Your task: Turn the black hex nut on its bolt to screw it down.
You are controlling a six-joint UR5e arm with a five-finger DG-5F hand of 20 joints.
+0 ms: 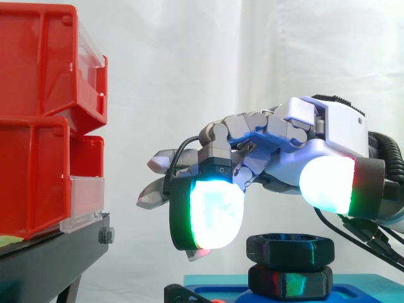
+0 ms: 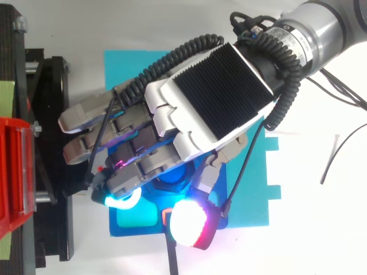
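At the left edge we see 2 red bins stacked on the black stand, their clear fronts facing right toward the work. In the side view a strip of white curtain shows between those fronts and the nearest fingertips. From above, those same fingertips reach over the stand's right edge, so room on that side is tight.

Next comes the blue base, lying just beside the stand on the white table. A cyan sheet lies to the right of the base.

The black hex nut sits low at centre-right, stacked on a second black hex piece that rests on the base.

The hand hangs over the nut, with the arm entering from the right. It is loosely spread and holds nothing. 2 fingers stretch out straight to the left. 1 is bent down, its cyan-white pad hanging just left of the nut at about the height of the nut's top edge. It does not touch the nut. The thumb pad, white with a green and red rim, floats above the nut's right side, clearly apart from it.
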